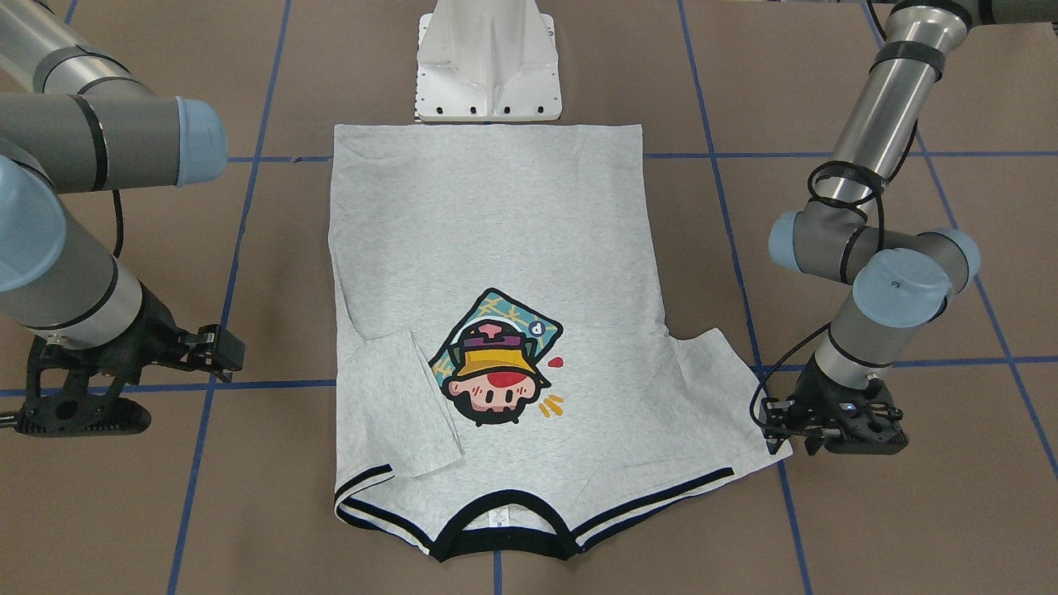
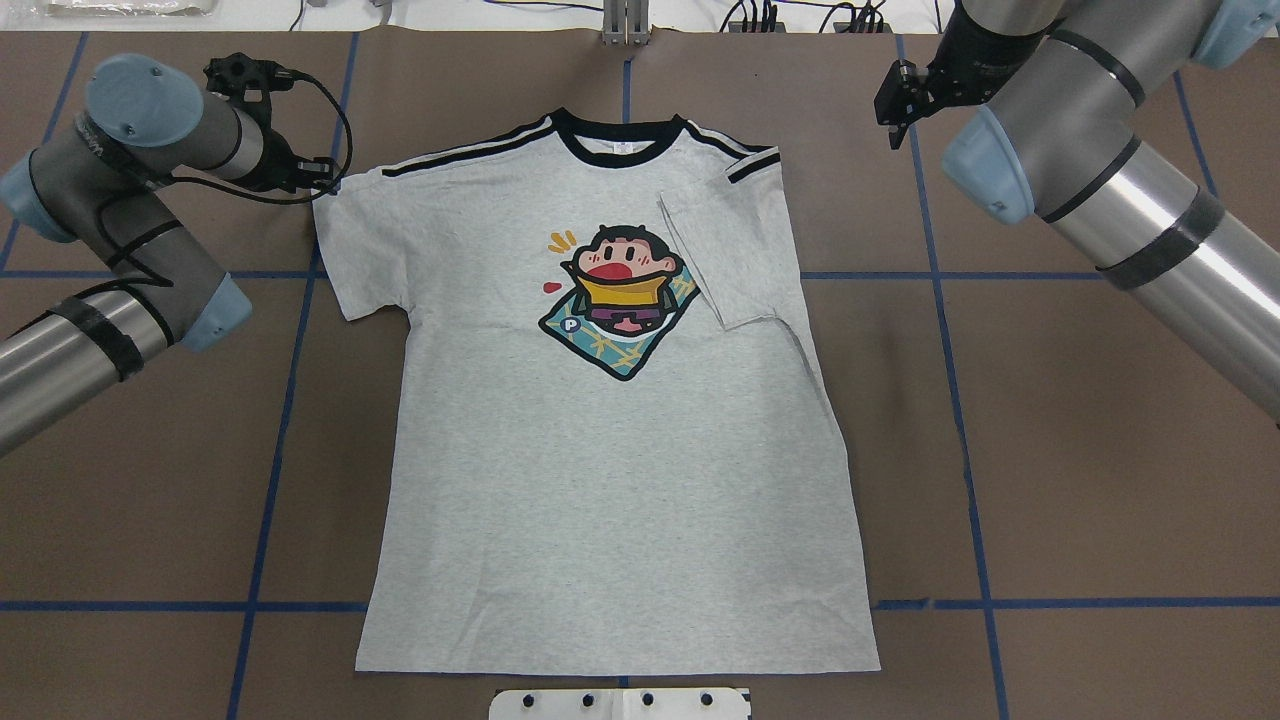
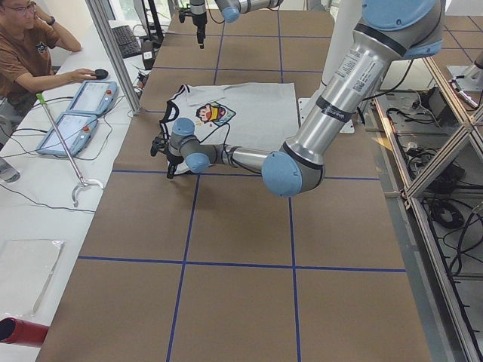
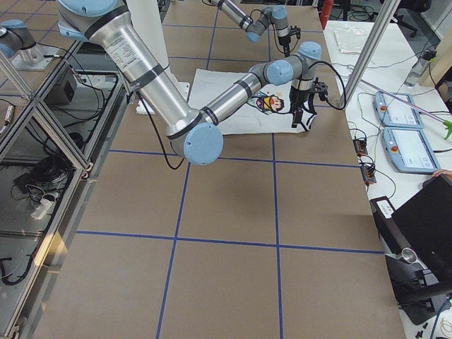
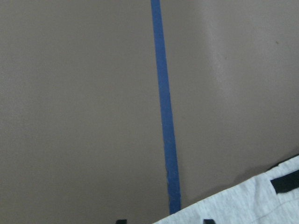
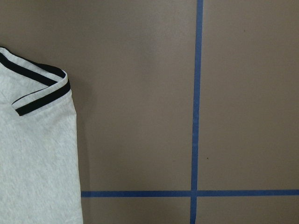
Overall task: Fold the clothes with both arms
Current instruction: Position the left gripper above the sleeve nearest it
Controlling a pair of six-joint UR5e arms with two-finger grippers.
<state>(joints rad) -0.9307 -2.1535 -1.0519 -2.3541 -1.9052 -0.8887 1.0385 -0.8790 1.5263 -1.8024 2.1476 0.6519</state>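
Our left black two-finger gripper (image 1: 777, 430) hangs released over the light heather-grey cartoon-print T-shirt's (image 1: 496, 248) sleeve; for the far-right right gripper (image 1: 221, 349), we cannot tell.

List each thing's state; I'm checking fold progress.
Light grey short-sleeved T-shirt with cartoon print: flat, print up; robot's-right sleeve folded inward, robot's-left sleeve spread.
Left arm's black two-finger claw: open, at the spread sleeve's edge.
Right arm's black two-finger claw: off the shirt, opening unclear.

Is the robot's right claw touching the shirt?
Apart. In the overhead view, bare brown table shows between the right gripper and the T-shirt.
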